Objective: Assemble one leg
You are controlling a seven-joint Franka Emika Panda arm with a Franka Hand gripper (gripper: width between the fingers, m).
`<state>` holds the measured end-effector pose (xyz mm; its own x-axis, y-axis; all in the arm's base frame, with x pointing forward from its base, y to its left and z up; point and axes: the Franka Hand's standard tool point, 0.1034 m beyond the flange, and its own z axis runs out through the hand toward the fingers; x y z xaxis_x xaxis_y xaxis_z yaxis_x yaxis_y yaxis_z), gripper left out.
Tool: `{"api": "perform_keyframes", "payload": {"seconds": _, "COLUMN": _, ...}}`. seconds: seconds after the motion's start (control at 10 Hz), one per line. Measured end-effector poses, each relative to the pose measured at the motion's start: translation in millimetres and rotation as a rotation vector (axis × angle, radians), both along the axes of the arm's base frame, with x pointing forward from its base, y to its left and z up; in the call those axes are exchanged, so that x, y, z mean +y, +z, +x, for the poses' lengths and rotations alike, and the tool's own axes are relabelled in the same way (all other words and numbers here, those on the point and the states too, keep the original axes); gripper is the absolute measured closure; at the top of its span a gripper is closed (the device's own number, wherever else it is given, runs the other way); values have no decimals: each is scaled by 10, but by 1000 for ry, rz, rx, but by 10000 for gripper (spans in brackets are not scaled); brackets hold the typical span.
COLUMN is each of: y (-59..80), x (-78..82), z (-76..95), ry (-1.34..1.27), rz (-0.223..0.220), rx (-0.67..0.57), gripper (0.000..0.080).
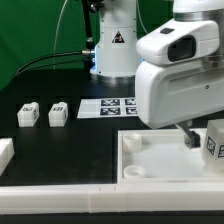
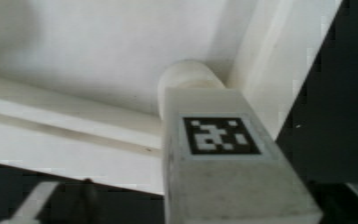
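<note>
Up front, the white panel [image 1: 165,165] lies flat on the black table [image 1: 60,140], its raised rim toward the camera. Over the panel's end at the exterior view's right, the gripper [image 1: 197,137] hangs beneath the bulky white wrist, closing on the leg [image 1: 213,141], whose tag faces outward. The wrist view shows the leg running straight out from the camera, its rounded tip close against a ridge of the panel. The fingers themselves show on both sides of the leg, clear of it, so the coming grip is judged from how squarely the leg sits on the gripper's axis. Whether the tip has entered a socket cannot be told.

The step in hand looks to be seating this leg in a corner of the panel. Doing it well probably means centring the tip over the hole before pressing, keeping the leg square to the panel, and not letting go until it is seated.

Farther back, two spare legs [image 1: 28,115] [image 1: 58,114] stand side by side at the exterior view's left, just left of the marker board [image 1: 108,105].
</note>
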<state>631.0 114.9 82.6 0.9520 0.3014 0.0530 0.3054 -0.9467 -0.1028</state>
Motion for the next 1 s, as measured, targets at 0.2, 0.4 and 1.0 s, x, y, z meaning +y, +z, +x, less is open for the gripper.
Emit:
{"api": "perform_keyframes", "payload": {"seconds": 0.2, "y": -5, "x": -8, "z": 1, "ry": -1, "rz": 0, "rx": -1, "gripper": 388}}
{"api": "perform_keyframes", "payload": {"seconds": 0.4, "y": -5, "x": -8, "z": 1, "ry": -1, "rz": 0, "rx": -1, "gripper": 509}}
{"api": "perform_keyframes", "payload": {"seconds": 1.0, "y": -6, "x": -35, "z": 8, "ry": -249, "rz": 5, "rx": 26, "gripper": 509}}
